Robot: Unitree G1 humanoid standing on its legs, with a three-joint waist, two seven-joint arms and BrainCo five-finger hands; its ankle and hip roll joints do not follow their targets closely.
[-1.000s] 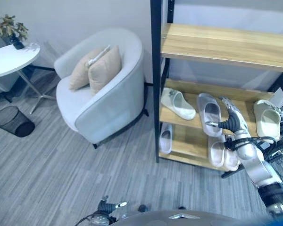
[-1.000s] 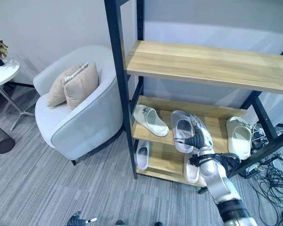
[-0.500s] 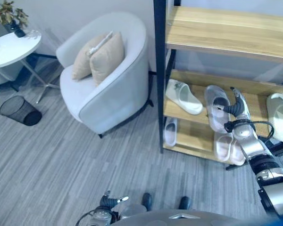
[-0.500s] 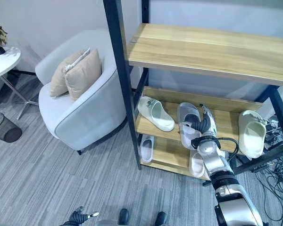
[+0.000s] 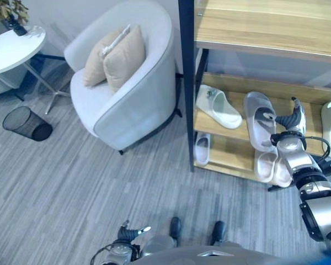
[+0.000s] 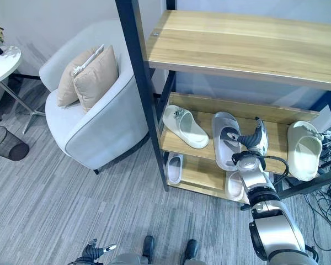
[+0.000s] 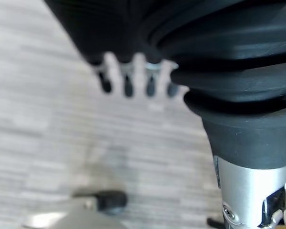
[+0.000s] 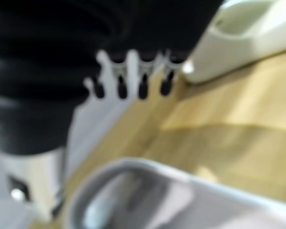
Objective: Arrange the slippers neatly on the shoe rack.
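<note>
Three slippers on shoe rack (image 6: 248, 113) middle shelf, more below; armchair (image 5: 127, 94) left on grey carpet. Right robot hand (image 6: 257, 141) fingers straight, released, just right of grey slipper (image 6: 226, 138). Left robot hand (image 5: 127, 233) beside the body, well above the floor, fingers relaxed, empty.

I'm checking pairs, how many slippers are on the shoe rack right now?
6: on the middle shelf a white slipper, a grey slipper and a cream slipper; on the bottom shelf one at left and two at right. Others may be hidden.
</note>
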